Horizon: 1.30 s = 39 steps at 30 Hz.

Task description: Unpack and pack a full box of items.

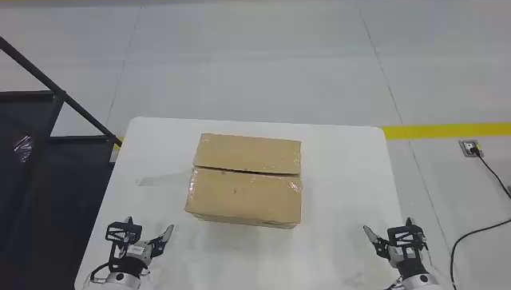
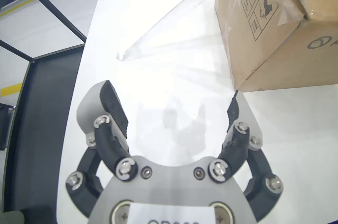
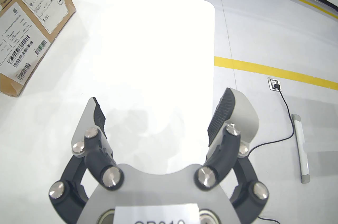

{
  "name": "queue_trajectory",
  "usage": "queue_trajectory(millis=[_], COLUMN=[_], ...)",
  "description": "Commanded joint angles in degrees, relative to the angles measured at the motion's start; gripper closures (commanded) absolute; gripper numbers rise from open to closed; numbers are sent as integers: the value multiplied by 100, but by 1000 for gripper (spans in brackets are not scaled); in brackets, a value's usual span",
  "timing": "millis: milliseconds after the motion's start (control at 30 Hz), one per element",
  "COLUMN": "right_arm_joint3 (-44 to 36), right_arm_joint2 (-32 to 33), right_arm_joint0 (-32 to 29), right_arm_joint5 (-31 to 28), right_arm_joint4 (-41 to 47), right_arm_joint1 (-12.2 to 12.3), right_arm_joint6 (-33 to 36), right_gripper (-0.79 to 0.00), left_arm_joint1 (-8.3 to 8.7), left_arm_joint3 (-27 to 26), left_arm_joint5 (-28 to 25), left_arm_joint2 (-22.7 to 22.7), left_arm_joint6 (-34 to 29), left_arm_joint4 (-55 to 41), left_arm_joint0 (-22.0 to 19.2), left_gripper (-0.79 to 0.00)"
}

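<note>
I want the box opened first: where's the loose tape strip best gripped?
Probably mid-span on the tape strip, with the open left gripper coming from the left side of the box. There the strip slants clear of the table, so fingers fit around it.

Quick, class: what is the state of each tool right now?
Left tool: open, holding nothing.
Right tool: open, holding nothing.

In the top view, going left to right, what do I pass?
Left gripper, fingers open → cardboard box in the middle of the table → right gripper, fingers open → floor socket beyond the table's edge.
</note>
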Motion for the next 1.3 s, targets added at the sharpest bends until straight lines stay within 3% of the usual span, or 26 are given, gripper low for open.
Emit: queue_trajectory(millis=[0,200,300,533,633,800,1200,1267], right_arm_joint3=[0,-5,-127,-696,-900,-1140,-1140,-1149], right_arm_joint2=[0,-6,-102,-378,-587,-998,-998,-1070], right_arm_joint0=[0,3,15,285,528,912,912,999], right_arm_joint5=[0,-10,-154,-613,-526,95,95,-591], right_arm_joint4=[0,6,34,1257,1495,1506,1506,2391], right_arm_joint1=[0,-1,-13,-77,-110,-181,-181,-194], right_arm_joint6=[0,1,-28,450,708,1169,1169,1205], right_gripper=[-785,-785,-785,-785,-785,-785,-785,-785], left_arm_joint1=[0,1,-15,-32,-21,-8,-8,-16], left_arm_joint3=[0,-15,-93,-95,-125,-180,-180,-212], left_arm_joint5=[0,-14,-81,-522,-711,-962,-962,-906], left_arm_joint2=[0,11,42,-287,-526,-935,-935,-878], left_arm_joint6=[0,41,415,1198,1297,1409,1409,1300], left_arm_joint4=[0,63,9,-710,-897,-1215,-1215,-1243], left_arm_joint0=[0,2,83,188,215,327,327,203], left_gripper=[-785,-785,-785,-785,-785,-785,-785,-785])
